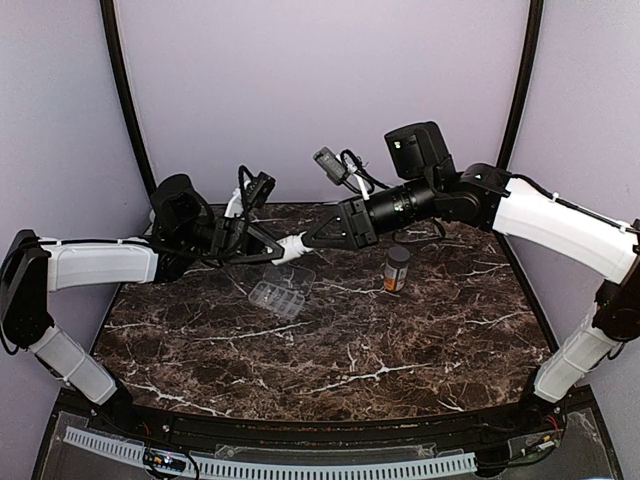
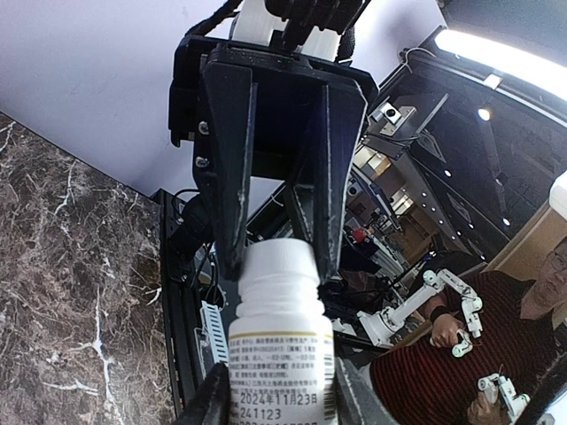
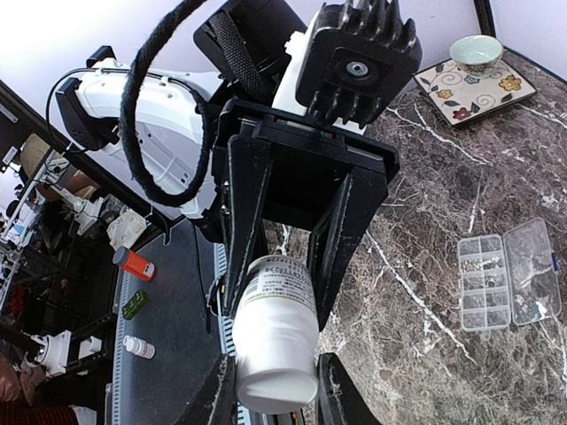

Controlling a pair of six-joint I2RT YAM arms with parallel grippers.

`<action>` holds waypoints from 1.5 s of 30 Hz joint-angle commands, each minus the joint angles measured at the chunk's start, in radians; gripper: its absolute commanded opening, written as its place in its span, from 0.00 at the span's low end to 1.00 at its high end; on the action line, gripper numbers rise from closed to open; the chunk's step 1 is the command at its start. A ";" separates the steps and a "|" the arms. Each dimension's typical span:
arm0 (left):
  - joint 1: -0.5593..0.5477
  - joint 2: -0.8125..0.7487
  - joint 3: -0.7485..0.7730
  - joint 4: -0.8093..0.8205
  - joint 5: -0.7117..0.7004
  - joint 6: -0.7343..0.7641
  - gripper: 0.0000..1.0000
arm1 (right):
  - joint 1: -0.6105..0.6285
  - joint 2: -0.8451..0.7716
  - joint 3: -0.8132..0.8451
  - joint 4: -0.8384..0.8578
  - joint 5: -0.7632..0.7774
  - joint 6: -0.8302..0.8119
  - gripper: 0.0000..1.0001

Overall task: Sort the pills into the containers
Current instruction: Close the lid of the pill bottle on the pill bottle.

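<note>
A white pill bottle [image 1: 291, 248] is held in the air between both grippers, above the back of the table. My left gripper [image 2: 282, 394] is shut on its labelled body [image 2: 282, 354]. My right gripper [image 3: 276, 390] is shut on its white cap end [image 3: 275, 376]. In the left wrist view the right gripper's fingers [image 2: 232, 204] clamp the cap [image 2: 279, 266]. The clear organizer box [image 1: 280, 293] lies on the table just below, lid open; in the right wrist view [image 3: 483, 283] its compartments hold small bits. No loose pills show.
An amber bottle with a dark cap [image 1: 397, 270] stands upright right of the organizer. A patterned square plate [image 3: 509, 88] with a small bowl [image 3: 476, 49] sits at a far corner in the right wrist view. The table is dark marble [image 1: 350, 360].
</note>
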 commanded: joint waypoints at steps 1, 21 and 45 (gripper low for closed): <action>-0.015 -0.005 0.050 -0.020 -0.071 0.018 0.00 | 0.023 0.009 0.003 0.038 -0.055 -0.003 0.05; -0.051 0.018 0.126 -0.131 -0.025 0.054 0.00 | 0.027 0.034 0.014 -0.006 -0.054 -0.049 0.05; -0.060 0.026 0.152 -0.098 -0.085 0.041 0.00 | 0.054 0.028 -0.002 -0.009 0.033 -0.092 0.04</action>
